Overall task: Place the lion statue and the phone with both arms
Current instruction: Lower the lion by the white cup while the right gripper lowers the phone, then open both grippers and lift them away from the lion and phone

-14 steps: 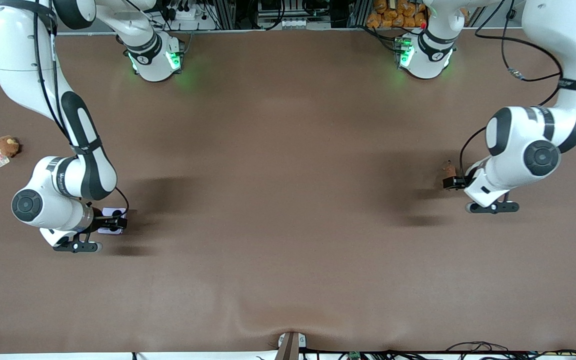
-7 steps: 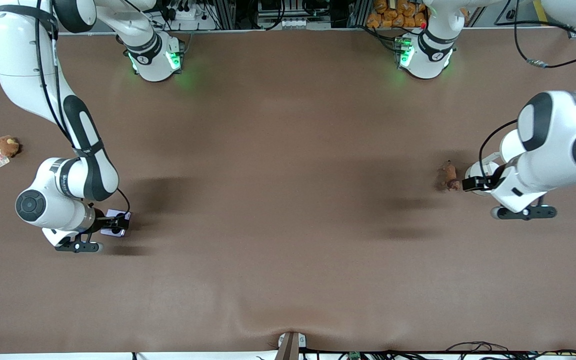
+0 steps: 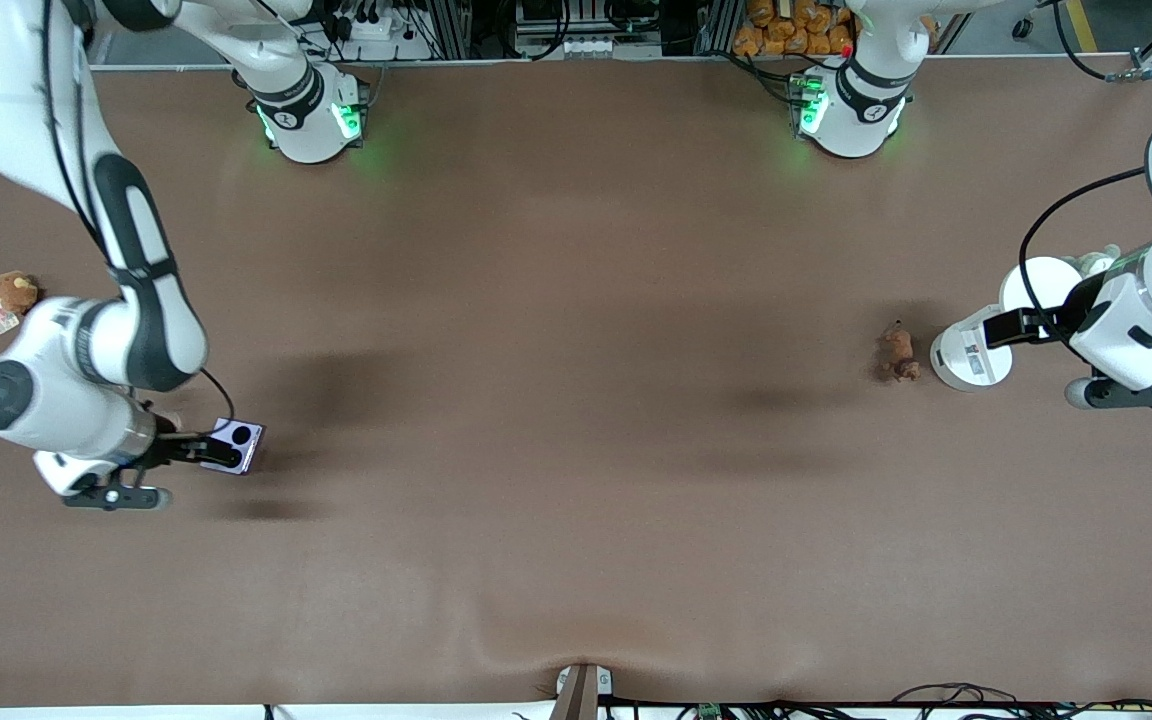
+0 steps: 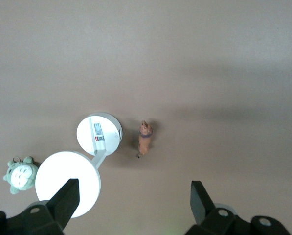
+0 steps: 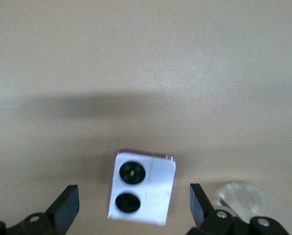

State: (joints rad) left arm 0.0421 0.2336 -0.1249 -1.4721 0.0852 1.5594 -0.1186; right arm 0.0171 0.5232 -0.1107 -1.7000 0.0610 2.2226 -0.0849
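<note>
The lion statue [image 3: 898, 353] lies on the brown table toward the left arm's end; it also shows in the left wrist view [image 4: 145, 137]. My left gripper [image 3: 1011, 328] [image 4: 133, 200] is open and empty, raised over the table beside the lion and apart from it. The lavender phone [image 3: 239, 445] lies flat toward the right arm's end, camera circles up, and shows in the right wrist view [image 5: 142, 188]. My right gripper [image 3: 188, 450] [image 5: 131, 205] is open and empty, raised beside the phone without touching it.
A white object of two joined discs [image 3: 971, 360] [image 4: 99, 133] stands next to the lion. A grey-green plush [image 4: 19, 174] lies by it. A brown plush with a tag [image 3: 14, 292] lies near the table's edge at the right arm's end. A clear rounded thing [image 5: 248, 198] lies near the phone.
Both grippers have let go and drawn back and up. The left one left the lion on the table; the right one left the phone there.
</note>
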